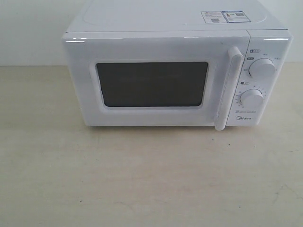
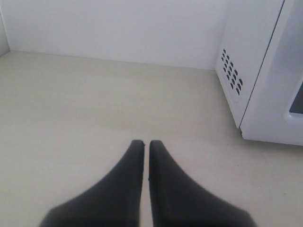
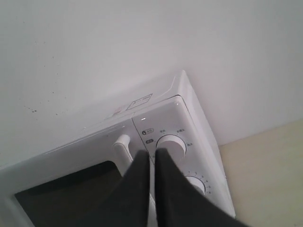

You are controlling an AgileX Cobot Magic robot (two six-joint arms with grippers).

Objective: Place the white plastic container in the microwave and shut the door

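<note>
The microwave (image 1: 165, 19) sat square on the table (image 1: 142, 179), its door (image 1: 151, 47) flush shut; the window (image 1: 152, 84) was dark, so whether the container lay inside could not be told; the left claw (image 2: 143, 142) hung over the table off the microwave's vented side, well apart from it, fingers pressed together on nothing; the right claw (image 3: 152, 152), likewise pressed together and empty, hovered before the handle (image 3: 122, 144) and upper dial (image 3: 171, 144); contact there was unclear.
</note>
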